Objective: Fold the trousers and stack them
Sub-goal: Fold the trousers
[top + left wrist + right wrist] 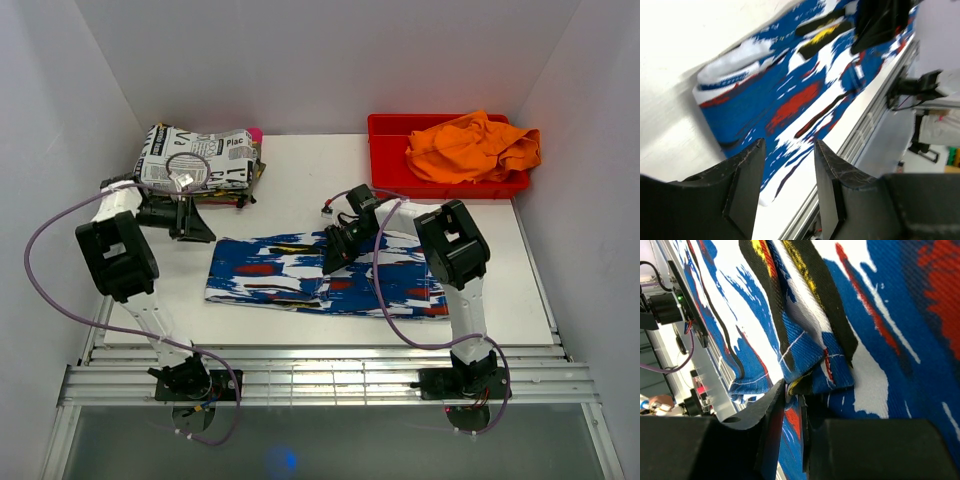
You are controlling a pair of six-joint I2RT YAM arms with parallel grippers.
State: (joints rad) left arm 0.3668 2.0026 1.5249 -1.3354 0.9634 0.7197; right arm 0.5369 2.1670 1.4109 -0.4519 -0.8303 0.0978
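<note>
The blue trousers (300,272) with white streaks and red, black and yellow patches lie folded in a long strip across the middle of the table. My right gripper (332,262) is down on their middle, shut on a pinched fold of the trousers (812,365). My left gripper (200,228) is open and empty, just off the trousers' upper left corner. In the left wrist view the trousers (790,95) lie beyond my open fingers (747,172).
A folded newspaper-print cloth (197,160) sits on a small pile at the back left, close to my left arm. A red bin (395,140) holding an orange cloth (472,147) stands at the back right. The table's metal front rail (330,375) runs along the near edge.
</note>
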